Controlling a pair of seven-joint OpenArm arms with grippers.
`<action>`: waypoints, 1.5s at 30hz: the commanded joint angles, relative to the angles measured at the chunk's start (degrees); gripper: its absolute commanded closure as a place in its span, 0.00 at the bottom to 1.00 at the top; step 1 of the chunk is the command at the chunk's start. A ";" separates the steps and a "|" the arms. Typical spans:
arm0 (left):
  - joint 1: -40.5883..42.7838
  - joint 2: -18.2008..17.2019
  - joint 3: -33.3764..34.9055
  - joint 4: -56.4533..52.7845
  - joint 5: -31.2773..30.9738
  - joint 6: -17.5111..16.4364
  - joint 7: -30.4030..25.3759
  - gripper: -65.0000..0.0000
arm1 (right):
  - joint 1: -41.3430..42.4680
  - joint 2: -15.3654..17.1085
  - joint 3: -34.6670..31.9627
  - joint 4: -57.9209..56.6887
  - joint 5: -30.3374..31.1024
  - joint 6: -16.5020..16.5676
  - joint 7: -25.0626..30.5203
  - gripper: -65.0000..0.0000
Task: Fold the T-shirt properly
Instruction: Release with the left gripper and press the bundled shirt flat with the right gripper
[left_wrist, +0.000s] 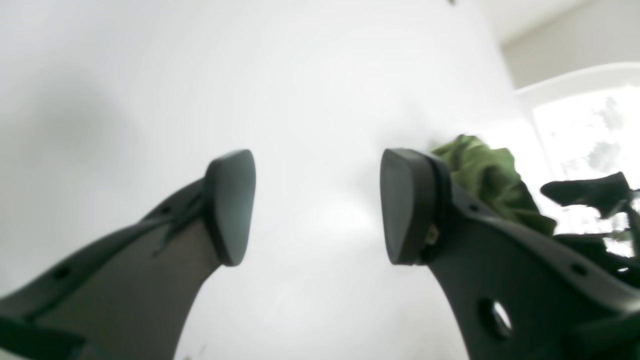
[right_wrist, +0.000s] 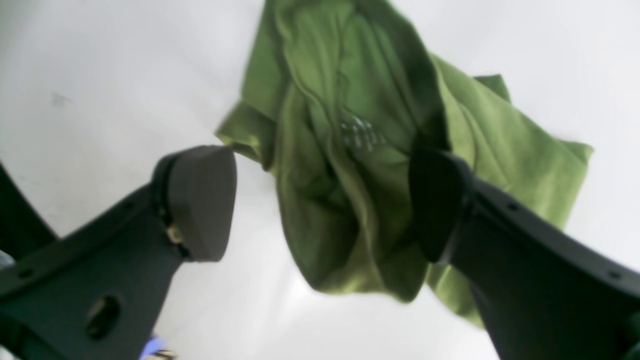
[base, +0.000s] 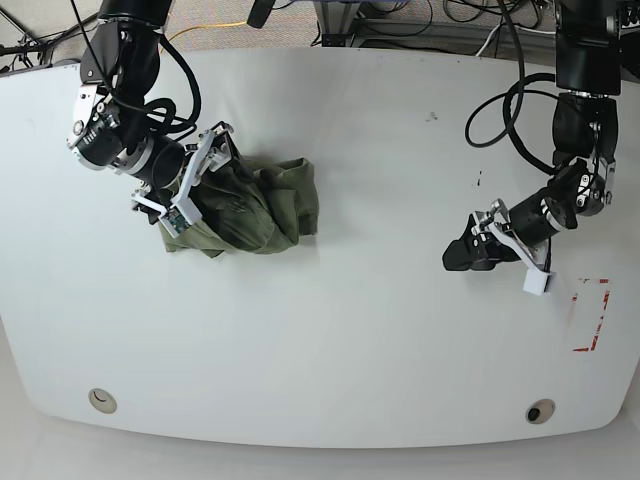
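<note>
The T-shirt (base: 258, 205) lies bunched and unfolded on the counter (base: 360, 330); the right hand (right_wrist: 320, 205) gapes over it, gripping nothing; the left hand (left_wrist: 317, 207) is released, well apart

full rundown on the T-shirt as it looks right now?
The T-shirt is plain olive-green, soft-looking cloth, crumpled in a wrinkled heap on the white table, unfolded, with a faint pale mark on one fold. The right gripper is open right over it, both fingers above the cloth, nothing pinched. The left gripper is open, well away.
</note>
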 joint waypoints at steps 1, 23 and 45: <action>0.11 -1.01 -0.97 1.11 -1.05 -0.57 -0.83 0.43 | 0.94 0.71 -3.47 1.33 -3.14 0.36 5.05 0.23; 5.83 -2.60 -1.76 1.20 -0.87 -0.57 -0.83 0.43 | -2.05 5.11 -13.58 0.97 -29.87 0.36 15.69 0.60; 5.74 -2.60 -1.76 1.37 -0.87 -0.57 -0.83 0.43 | -4.95 0.71 -13.75 1.68 -31.98 0.36 16.74 1.00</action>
